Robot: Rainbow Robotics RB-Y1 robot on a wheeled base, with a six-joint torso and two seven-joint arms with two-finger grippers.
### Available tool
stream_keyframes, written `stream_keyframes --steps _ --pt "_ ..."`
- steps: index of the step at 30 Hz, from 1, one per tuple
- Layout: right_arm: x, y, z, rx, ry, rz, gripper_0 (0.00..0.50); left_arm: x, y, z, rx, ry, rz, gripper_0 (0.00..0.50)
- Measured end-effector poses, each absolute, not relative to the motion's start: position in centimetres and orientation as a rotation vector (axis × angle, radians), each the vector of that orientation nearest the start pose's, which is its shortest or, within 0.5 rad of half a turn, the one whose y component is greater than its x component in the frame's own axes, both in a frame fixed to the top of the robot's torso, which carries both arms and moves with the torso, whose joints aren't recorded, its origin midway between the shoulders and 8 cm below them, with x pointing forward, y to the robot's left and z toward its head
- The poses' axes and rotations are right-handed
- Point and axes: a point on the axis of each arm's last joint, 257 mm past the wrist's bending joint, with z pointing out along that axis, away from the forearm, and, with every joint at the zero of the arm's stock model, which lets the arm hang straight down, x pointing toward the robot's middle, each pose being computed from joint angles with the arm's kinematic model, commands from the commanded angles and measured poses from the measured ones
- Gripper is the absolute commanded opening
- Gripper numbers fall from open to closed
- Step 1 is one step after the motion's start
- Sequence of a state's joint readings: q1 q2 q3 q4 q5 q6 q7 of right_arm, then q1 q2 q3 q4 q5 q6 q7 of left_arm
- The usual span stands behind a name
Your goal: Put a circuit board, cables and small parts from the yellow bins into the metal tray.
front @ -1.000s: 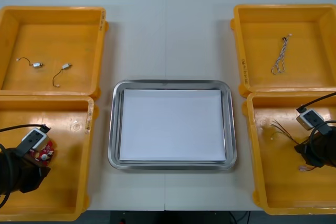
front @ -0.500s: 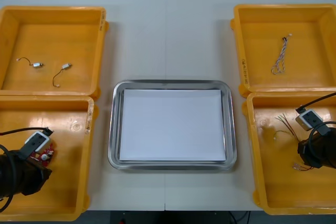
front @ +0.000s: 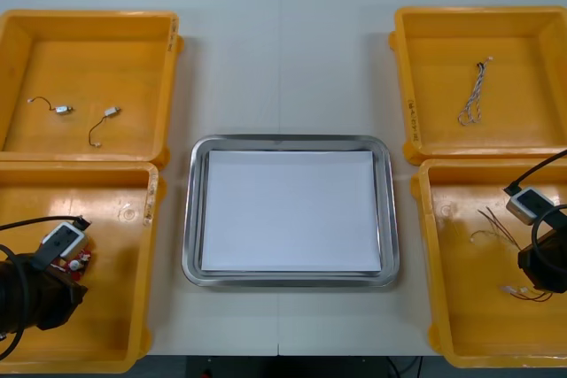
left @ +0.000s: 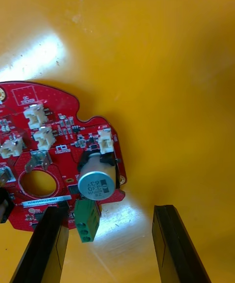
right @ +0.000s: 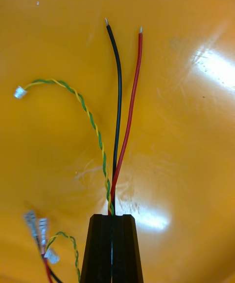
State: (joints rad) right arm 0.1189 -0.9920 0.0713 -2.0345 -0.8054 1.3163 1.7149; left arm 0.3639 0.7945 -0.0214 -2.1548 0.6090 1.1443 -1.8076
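Black R tool (right: pixel 111 218) pinches thin wires (right: pixel 119 112); L tool (left: pixel 108 209) splayed

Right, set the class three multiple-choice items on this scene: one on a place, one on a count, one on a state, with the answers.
1. Where does the red circuit board lie?
A. in the near-left yellow bin
B. in the metal tray
C. in the far-right yellow bin

2. How many small metal parts lie in the far-left yellow bin?
A. one
B. two
C. four

3. The right end effector is
A. wide open over the metal tray
B. shut on the circuit board
C. shut on cables

Answers:
1 A: the board sits on that bin's floor, by the open left end effector.
2 B: two wired parts lie apart there.
3 C: it is closed in the near-right yellow bin, with black, red and twisted wires running out of it.
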Motion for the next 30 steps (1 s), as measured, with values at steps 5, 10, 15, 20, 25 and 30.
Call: stream_keyframes --steps 5,10,15,20,25,30 --pt "34.3 -38.3 -28.7 -0.732 2.717 -0.143 0.000 31.6 35.4 -34.2 0.738 2.541 0.170 0.000" --pt "33.9 -38.5 -26.1 -0.701 2.764 -0.082 0.000 31.7 35.3 -34.4 0.756 2.532 0.184 0.000" --pt "33.8 -38.8 -23.7 -0.668 2.772 -0.039 0.000 31.7 35.3 -34.4 0.757 2.530 0.187 0.000" --pt "33.6 -39.5 -21.4 -0.646 2.772 -0.046 0.000 31.7 35.3 -34.4 0.757 2.530 0.187 0.000" --pt "33.3 -40.3 -19.2 -0.634 2.780 -0.070 0.000 31.7 35.3 -34.4 0.757 2.530 0.187 0.000" --pt "33.3 -40.7 -17.4 -0.628 2.779 -0.076 0.000 31.7 35.3 -34.4 0.757 2.531 0.186 0.000"
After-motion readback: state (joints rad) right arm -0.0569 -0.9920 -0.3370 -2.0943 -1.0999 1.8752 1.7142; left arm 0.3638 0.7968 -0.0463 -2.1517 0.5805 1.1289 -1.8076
